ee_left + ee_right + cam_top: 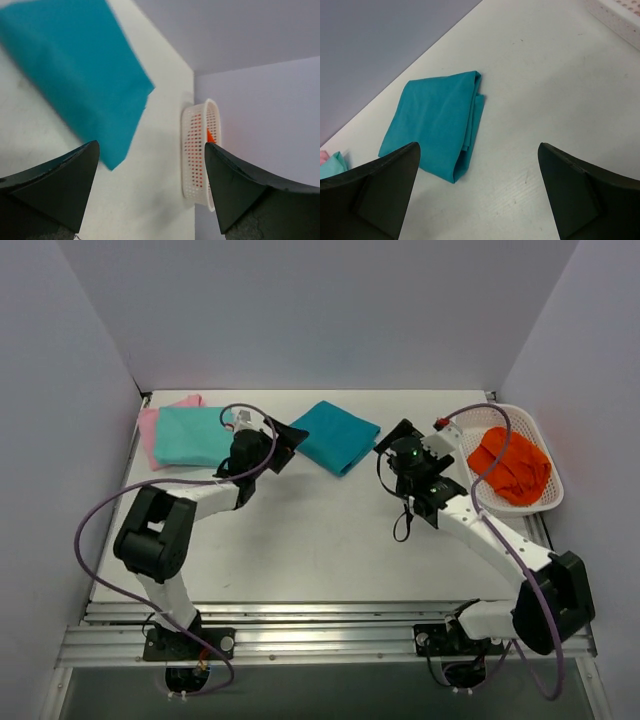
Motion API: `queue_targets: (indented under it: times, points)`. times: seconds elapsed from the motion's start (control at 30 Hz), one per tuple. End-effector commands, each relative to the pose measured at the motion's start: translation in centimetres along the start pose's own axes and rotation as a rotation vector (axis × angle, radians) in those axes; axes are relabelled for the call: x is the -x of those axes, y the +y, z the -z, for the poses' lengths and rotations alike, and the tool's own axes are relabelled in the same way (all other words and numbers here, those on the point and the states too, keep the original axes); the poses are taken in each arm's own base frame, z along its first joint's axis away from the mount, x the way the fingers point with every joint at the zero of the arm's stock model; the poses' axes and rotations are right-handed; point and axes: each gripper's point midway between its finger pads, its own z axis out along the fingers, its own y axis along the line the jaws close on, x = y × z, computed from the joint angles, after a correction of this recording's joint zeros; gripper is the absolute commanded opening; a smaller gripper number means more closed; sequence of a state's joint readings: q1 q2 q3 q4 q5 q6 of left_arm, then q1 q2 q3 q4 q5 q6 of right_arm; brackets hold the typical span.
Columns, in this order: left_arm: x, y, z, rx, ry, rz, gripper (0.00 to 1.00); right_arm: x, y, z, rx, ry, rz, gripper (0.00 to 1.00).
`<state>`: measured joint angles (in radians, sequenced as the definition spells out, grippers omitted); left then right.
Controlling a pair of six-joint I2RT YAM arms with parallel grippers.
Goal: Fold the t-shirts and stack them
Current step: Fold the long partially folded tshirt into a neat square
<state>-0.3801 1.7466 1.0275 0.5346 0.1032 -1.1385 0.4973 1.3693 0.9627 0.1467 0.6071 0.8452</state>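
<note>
Where the teal t-shirt (337,436) lies, from above: far-centre of the table (330,540), folded flat and near-square, turned cornerwise with one corner toward the arms — long axis hard to call.
Stack, from above: aqua-mint t-shirt (195,435) on the pink t-shirt (150,430), far left; pink mostly covered.
Left wrist: left gripper (151,147) spread, empty; teal t-shirt blurred, cut off top-left.
Right wrist: right gripper (479,147) spread wide, empty — soft layered fold edges face right.
</note>
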Motion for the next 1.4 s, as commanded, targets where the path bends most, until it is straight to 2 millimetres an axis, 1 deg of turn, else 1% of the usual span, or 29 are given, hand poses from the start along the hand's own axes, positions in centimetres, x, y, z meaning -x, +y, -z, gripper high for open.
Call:
queue_targets:
  times: [0.0, 0.03, 0.07, 0.1, 0.13, 0.17, 0.2, 0.23, 0.27, 0.3, 0.33, 0.37, 0.4, 0.43, 0.47, 0.5, 0.53, 0.73, 0.83, 0.9, 0.93, 1.0, 1.03, 1.07, 1.1, 1.13, 1.2, 1.3, 1.37]
  points:
    - [-2.1, 3.8, -1.5, 0.081, -0.074, 0.186, 0.95, 2.9, -0.9, 3.6, 0.024, -0.084, -0.081, 1.00]
    - [-2.4, 3.6, -2.0, 0.073, -0.082, 0.204, 0.95, 3.0, -1.2, 4.3, 0.031, -0.085, -0.083, 1.00]
    - [-3.2, 4.7, -2.8, 0.101, -0.082, 0.219, 0.95, 3.0, -1.8, 4.9, 0.027, -0.081, -0.076, 1.00]
    - [-4.1, 4.7, -3.3, 0.105, -0.073, 0.236, 0.94, 3.9, -2.4, 6.0, 0.032, -0.102, -0.096, 1.00]
    - [-4.6, 5.0, -3.8, 0.120, -0.069, 0.240, 0.95, 4.1, -3.2, 6.5, 0.023, -0.103, -0.088, 1.00]
    - [-5.1, 5.1, -4.9, 0.128, -0.067, 0.243, 0.95, 4.4, -3.8, 6.9, 0.017, -0.110, -0.088, 1.00]
    - [-5.3, 5.2, -5.4, 0.138, -0.072, 0.244, 0.95, 5.3, -4.2, 7.9, 0.029, -0.131, -0.108, 1.00]
    - [-5.9, 5.4, -5.8, 0.153, -0.065, 0.243, 0.95, 5.6, -5.2, 8.4, 0.006, -0.139, -0.093, 1.00]
    - [-6.4, 5.5, -6.7, 0.157, -0.062, 0.252, 0.94, 5.9, -5.6, 8.8, 0.004, -0.147, -0.096, 1.00]
    - [-6.6, 5.6, -7.2, 0.158, -0.064, 0.257, 0.95, 6.7, -6.1, 9.5, 0.009, -0.166, -0.115, 1.00]
    - [-7.4, 6.6, -7.7, 0.179, -0.055, 0.257, 0.95, 7.1, -6.7, 9.8, -0.003, -0.182, -0.115, 1.00]
    - [-7.7, 6.6, -8.1, 0.182, -0.055, 0.262, 0.94, 7.4, -6.9, 10.1, 0.001, -0.190, -0.123, 1.00]
    - [-7.6, 5.9, -8.8, 0.170, -0.062, 0.261, 0.95, 7.9, -7.1, 10.6, 0.011, -0.201, -0.137, 1.00]
    - [-8.3, 6.7, -9.2, 0.191, -0.055, 0.256, 0.95, 8.2, -7.3, 10.8, 0.008, -0.209, -0.138, 1.00]
    - [-8.4, 6.7, -9.5, 0.195, -0.058, 0.253, 0.94, 8.3, -7.4, 10.9, 0.011, -0.211, -0.143, 1.00]
    - [-8.2, 6.0, -10.0, 0.184, -0.063, 0.254, 0.95, 8.4, -7.4, 11.1, 0.015, -0.213, -0.147, 1.00]
    - [-8.5, 7.0, -10.4, 0.210, -0.064, 0.249, 0.95, 8.5, -7.4, 11.1, 0.014, -0.216, -0.149, 1.00]
    - [-9.0, 7.8, -12.3, 0.266, -0.047, 0.244, 0.95, 8.2, -7.3, 10.8, 0.012, -0.214, -0.148, 1.00]
    - [-9.2, 8.3, -12.6, 0.300, -0.034, 0.251, 0.95, 8.2, -7.4, 10.7, 0.009, -0.216, -0.144, 1.00]
    - [-9.3, 8.2, -12.3, 0.303, -0.027, 0.257, 0.96, 8.3, -7.4, 10.8, 0.012, -0.216, -0.146, 1.00]
    - [-9.0, 7.7, -12.0, 0.310, -0.031, 0.255, 0.96, 8.3, -7.4, 10.8, 0.011, -0.217, -0.147, 1.00]
    - [-9.1, 8.2, -11.1, 0.337, -0.036, 0.257, 0.96, 8.5, -7.5, 11.1, 0.014, -0.223, -0.153, 1.00]
    - [-8.9, 7.2, -10.5, 0.321, -0.045, 0.262, 0.96, 8.7, -7.6, 11.2, 0.015, -0.228, -0.156, 1.00]
    - [-9.3, 8.3, -9.7, 0.347, -0.048, 0.268, 0.97, 8.7, -7.6, 11.2, 0.016, -0.229, -0.156, 1.00]
    - [-9.3, 8.4, -9.4, 0.352, -0.058, 0.269, 0.96, 8.8, -7.5, 11.2, 0.019, -0.231, -0.161, 1.00]
    - [-9.3, 8.1, -9.1, 0.351, -0.059, 0.270, 0.96, 8.8, -7.6, 11.2, 0.017, -0.232, -0.161, 1.00]
    - [-9.5, 8.7, -8.7, 0.368, -0.055, 0.279, 0.97, 8.6, -7.6, 11.1, 0.014, -0.230, -0.157, 1.00]
    - [-9.9, 8.9, -8.5, 0.386, -0.050, 0.275, 0.97, 8.4, -7.5, 10.9, 0.017, -0.228, -0.157, 1.00]
    - [-10.0, 9.0, -8.9, 0.390, -0.050, 0.262, 0.97, 8.4, -7.5, 10.8, 0.016, -0.227, -0.155, 1.00]
